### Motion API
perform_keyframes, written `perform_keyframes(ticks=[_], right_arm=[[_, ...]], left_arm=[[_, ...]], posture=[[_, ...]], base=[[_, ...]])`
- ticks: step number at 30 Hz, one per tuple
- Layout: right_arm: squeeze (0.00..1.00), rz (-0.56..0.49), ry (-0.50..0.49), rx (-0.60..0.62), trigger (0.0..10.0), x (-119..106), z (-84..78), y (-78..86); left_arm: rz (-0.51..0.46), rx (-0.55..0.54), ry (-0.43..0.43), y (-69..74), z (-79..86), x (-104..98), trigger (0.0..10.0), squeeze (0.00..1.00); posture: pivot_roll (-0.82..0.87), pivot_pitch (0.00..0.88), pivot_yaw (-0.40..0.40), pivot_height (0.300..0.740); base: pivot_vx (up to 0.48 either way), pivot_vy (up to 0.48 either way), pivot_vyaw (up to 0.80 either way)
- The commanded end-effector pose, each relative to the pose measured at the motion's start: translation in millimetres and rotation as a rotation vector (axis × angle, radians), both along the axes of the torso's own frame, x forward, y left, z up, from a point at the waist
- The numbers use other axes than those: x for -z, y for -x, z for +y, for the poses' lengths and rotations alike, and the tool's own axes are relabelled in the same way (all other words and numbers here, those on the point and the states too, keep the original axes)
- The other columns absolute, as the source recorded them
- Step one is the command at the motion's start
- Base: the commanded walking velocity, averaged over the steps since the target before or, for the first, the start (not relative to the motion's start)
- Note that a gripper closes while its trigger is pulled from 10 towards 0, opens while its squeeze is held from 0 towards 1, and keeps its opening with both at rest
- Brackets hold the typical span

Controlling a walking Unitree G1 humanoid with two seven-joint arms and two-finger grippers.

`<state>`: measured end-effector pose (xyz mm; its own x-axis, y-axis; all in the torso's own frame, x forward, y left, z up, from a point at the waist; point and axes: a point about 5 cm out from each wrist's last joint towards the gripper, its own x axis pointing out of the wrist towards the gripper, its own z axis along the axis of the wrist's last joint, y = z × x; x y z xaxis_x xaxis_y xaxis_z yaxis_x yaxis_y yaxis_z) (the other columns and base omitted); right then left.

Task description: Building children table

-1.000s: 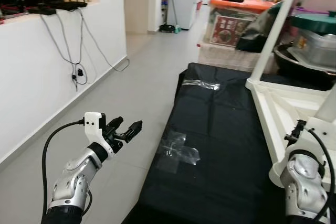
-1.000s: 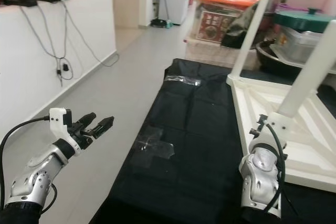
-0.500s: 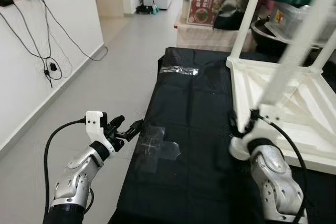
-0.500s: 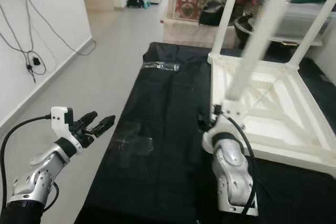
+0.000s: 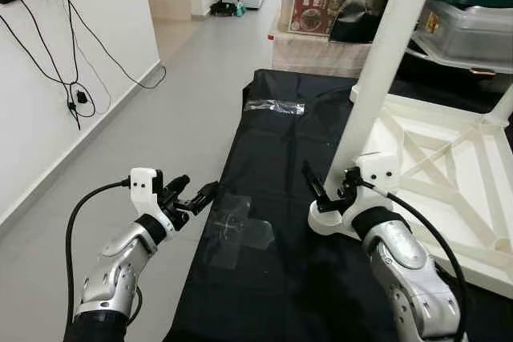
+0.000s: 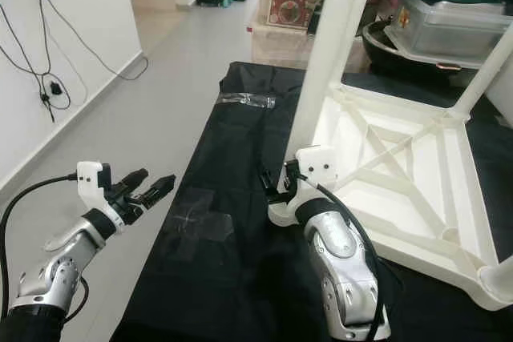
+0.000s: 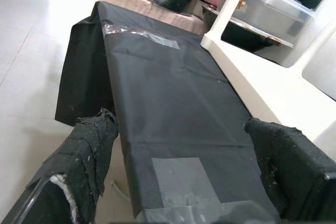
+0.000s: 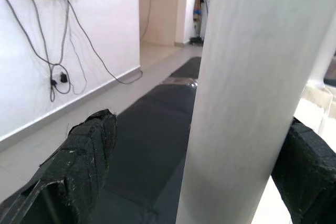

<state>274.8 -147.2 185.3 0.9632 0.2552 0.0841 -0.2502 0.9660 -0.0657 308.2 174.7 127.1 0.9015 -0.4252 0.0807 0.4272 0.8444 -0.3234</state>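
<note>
A white children's table (image 5: 449,167) lies upside down on a black sheet (image 5: 288,142) spread over a raised surface, its legs pointing up. My right gripper (image 5: 330,188) is at the foot of the nearest leg (image 5: 381,70). In the right wrist view that leg (image 8: 252,93) stands between the open fingers (image 8: 86,169), clearly apart from this one and close against the other. My left gripper (image 5: 195,192) hovers open over the sheet's left edge with nothing in it. The left wrist view looks along the sheet (image 7: 173,103) towards the table's rim (image 7: 262,85).
Clear tape patches (image 5: 239,230) stick to the sheet. A white wall with hanging cables (image 5: 76,94) runs along the left beside bare floor tiles (image 5: 176,94). Storage boxes (image 5: 317,18) and a green-lidded container (image 5: 473,6) stand behind the table.
The camera has swung towards the table. My right arm has come forward and to the left, so the near leg now stands between its fingers. The left arm holds its pose.
</note>
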Motion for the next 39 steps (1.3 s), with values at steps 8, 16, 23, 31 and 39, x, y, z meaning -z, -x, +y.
perform_keyframes(ticks=[8,16,23,31,39], right_arm=[[1.00,0.039,0.048,0.111,10.0,11,-29.6,14.7],[1.00,0.028,0.032,0.142,10.0,10,-35.2,39.4],[0.00,-0.005,0.111,0.285,10.0,6,-42.1,43.5],[0.00,-0.004,0.144,0.422,10.0,7,-52.9,36.4],[0.00,-0.012,0.114,0.405,10.0,6,-44.2,37.9]], left_arm=[[-0.019,-0.041,-0.080,6.2,3.2,-1,10.0,0.00],[-0.085,-0.085,-0.194,24.1,-0.1,-12,10.0,0.00],[-0.174,-0.234,-0.327,49.8,-10.6,-30,10.0,0.00],[-0.180,-0.300,-0.375,68.7,-19.6,-25,10.0,0.00],[-0.168,-0.289,-0.377,75.0,-25.2,-25,10.0,0.00]], posture=[[-0.14,0.000,-0.026,0.740],[-0.14,0.000,-0.008,0.740],[-0.12,0.000,-0.016,0.740],[-0.09,0.000,-0.033,0.740],[-0.09,0.000,-0.024,0.740]], base=[[0.000,0.000,0.00],[0.000,0.000,0.00],[0.000,0.000,0.00],[0.000,0.000,0.00],[0.000,-0.060,0.00]])
